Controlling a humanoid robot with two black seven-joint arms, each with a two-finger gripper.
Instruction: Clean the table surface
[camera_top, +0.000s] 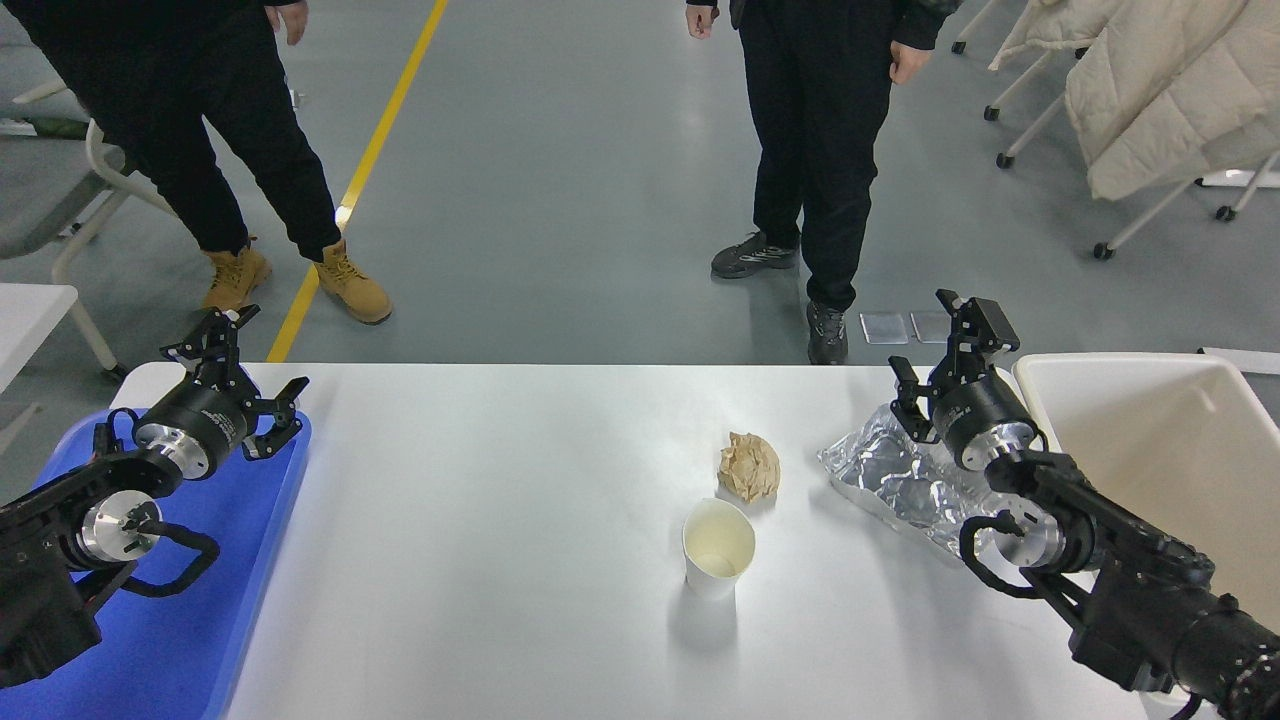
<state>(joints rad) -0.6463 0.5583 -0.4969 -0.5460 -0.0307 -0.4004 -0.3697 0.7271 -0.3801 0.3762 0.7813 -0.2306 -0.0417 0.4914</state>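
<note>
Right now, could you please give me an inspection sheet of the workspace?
Surface: white table surface, no spills seen.
Job's things: crumpled brown paper ball, white paper cup upright, crumpled foil wrapper, all on the table.
Clutter: blue tray at left, cream bin at right.
Grippers: left gripper over the tray, jaws open, empty; right gripper above the foil's far end, jaws open, empty.
Cables: black loops at both wrists.
Surroundings: two people standing beyond the far edge; wheeled chairs with coats.

Matt, smooth white tabletop (480, 560); crinkled shiny foil wrapper (890, 480); rough crumpled brown paper ball (749, 466); white cup (718, 548), probably paper; glossy blue plastic tray (200, 640).
</note>
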